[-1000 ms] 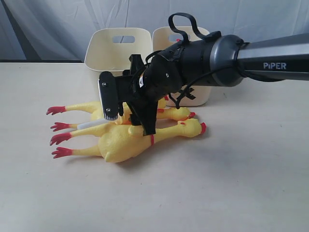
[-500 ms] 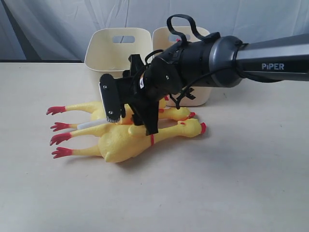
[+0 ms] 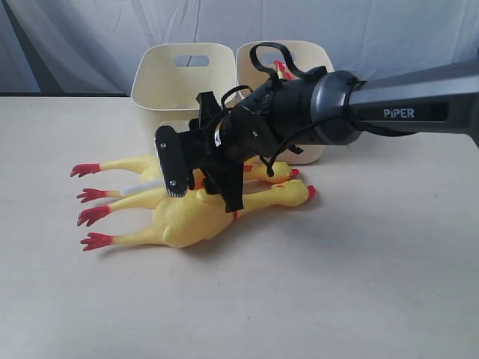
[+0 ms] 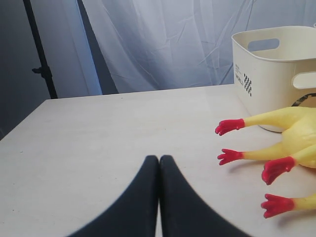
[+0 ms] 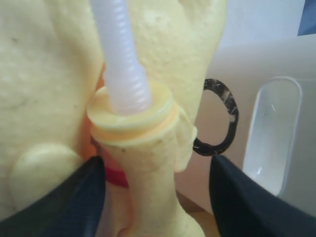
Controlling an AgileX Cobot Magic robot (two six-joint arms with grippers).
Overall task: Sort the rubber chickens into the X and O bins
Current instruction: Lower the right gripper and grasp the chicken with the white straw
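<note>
At the left side, the left gripper [image 4: 159, 159] hangs well above the pale tabletop [image 3: 337, 299] with its black jaws pressed together on nothing. We take it as parked clear of the work.

The yellow rubber chickens with red feet [image 3: 187, 221] lie heaped near the table's middle, toes towards its left edge and heads towards the right. We think they lie side by side so that one can be taken crosswise. The right gripper [image 3: 203, 191] reaches in over them from the right. Its jaws stand wide, astride a yellow neck-like part without pinching it, probably poised to clamp.

The two cream plastic tubs with slot handles [image 3: 183, 82] stand behind, by the far edge. The arm hides their fronts, so we cannot read X or O there. The right wrist view shows a black ring mark [image 5: 236, 116] on a cream wall.

The heap's count is unclear, but the white ribbed tube [image 5: 121, 59] is plain to see. Something red and yellow pokes up inside the right tub.
</note>
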